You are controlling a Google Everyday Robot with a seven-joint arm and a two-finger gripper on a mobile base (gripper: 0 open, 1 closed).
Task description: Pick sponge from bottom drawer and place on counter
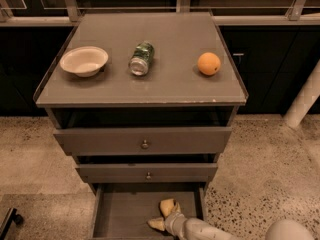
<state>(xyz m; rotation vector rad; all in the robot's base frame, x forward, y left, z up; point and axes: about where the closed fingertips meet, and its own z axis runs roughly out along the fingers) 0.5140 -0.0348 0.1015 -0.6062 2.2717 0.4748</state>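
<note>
You'll find the bottom drawer [120, 215] pulled open at the near bottom of the scene, a grey-brown box with a flat floor; the tool [162, 216] reaches into its near right part. The pale yellow lump at the tool's far side looks like the sponge [169, 206], low in the drawer, though you cannot tell where it ends and the tool begins. Above, the surface [170, 86] is flat and grey-brown, with a thin rim and a chipped near edge.
</note>
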